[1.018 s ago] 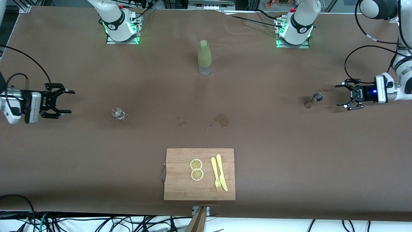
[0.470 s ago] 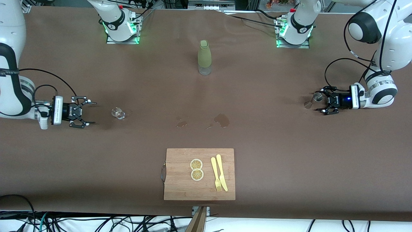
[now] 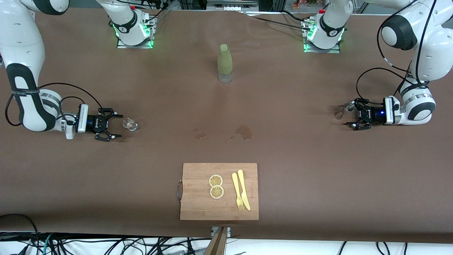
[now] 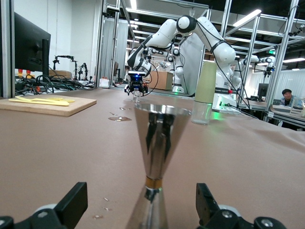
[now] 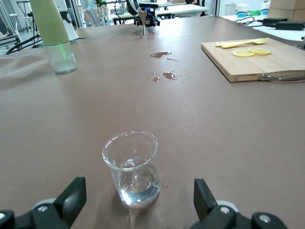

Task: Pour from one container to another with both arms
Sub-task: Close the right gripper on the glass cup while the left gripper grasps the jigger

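The tiny clear glass tumbler (image 3: 130, 124) stands upright on the brown counter (image 3: 300, 170) toward the right arm's end, with a little clear liquid in its base. The right claw (image 3: 114, 126) lies low and level just beside it, fingers spread wide and not touching the glass; in the right wrist view the tumbler (image 5: 132, 168) sits centred between the 2 fingertips, which suggests a side grasp that keeps it upright so nothing spills.

Toward the left arm's end, the small silvery hourglass-shaped metal jigger (image 3: 344, 109) stands on its narrower cone. The left claw (image 3: 349, 114) is also low and level, released, its fingers on either side of the jigger; the left wrist view shows the jigger (image 4: 156, 162) rising between the 2 fingertips with gaps on both sides. Nothing is grasped yet.

Both claws seem lined up for closing, the step in hand being the pickup, so the task is barely begun.

A tall olive-green bottle with a clear base (image 3: 224, 63) stands mid-counter near the bases. Small wet patches (image 3: 244, 131) lie nearer the camera than it, and nearer still sits a wooden cutting board (image 3: 198, 198) carrying 2 lemon slices (image 3: 216, 186) and a yellow fork and knife (image 3: 241, 190).
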Available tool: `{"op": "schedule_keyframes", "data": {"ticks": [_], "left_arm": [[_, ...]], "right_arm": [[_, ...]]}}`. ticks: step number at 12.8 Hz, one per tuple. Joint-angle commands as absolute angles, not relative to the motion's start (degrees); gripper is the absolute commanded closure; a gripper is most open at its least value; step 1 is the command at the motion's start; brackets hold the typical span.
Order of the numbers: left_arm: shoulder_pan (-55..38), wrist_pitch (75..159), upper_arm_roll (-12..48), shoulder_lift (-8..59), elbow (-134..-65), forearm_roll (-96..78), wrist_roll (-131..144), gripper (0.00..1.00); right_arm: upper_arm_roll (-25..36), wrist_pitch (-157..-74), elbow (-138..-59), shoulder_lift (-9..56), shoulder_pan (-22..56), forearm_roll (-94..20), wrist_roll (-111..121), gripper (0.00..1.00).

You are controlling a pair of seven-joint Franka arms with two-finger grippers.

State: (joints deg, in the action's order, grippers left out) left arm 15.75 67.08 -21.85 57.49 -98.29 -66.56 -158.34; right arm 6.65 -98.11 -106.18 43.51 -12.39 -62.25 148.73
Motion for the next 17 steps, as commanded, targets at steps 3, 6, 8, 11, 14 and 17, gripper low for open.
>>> {"op": "schedule_keyframes", "data": {"ticks": [3,6,8,11,14,17], "left_arm": [[15.29,65.3,-21.45,58.1,-98.0,-66.18,-168.05,0.0],[14.94,65.21,-20.65,58.18,-98.09,-66.09,-167.87,0.11],[14.77,64.87,-20.65,58.1,-98.09,-66.01,-167.0,0.18],[14.77,64.51,-21.0,57.92,-98.09,-63.9,-166.46,0.13],[14.85,64.42,-21.09,58.01,-98.09,-63.54,-166.46,0.15],[14.85,64.42,-21.09,58.01,-98.09,-63.46,-166.11,0.29]], "right_arm": [[3.61,-98.61,-106.79,47.02,-12.66,-66.27,155.74,0.0],[2.55,-99.57,-106.79,47.72,-12.48,-66.27,155.83,0.0],[1.94,-99.75,-106.79,48.25,-12.39,-66.27,155.83,0.0],[1.58,-99.67,-106.7,48.34,-11.95,-66.18,155.92,0.11],[1.58,-99.67,-106.7,48.25,-11.95,-66.18,155.92,0.55],[1.58,-99.05,-106.44,48.16,-12.04,-66.18,155.74,0.75]]}}
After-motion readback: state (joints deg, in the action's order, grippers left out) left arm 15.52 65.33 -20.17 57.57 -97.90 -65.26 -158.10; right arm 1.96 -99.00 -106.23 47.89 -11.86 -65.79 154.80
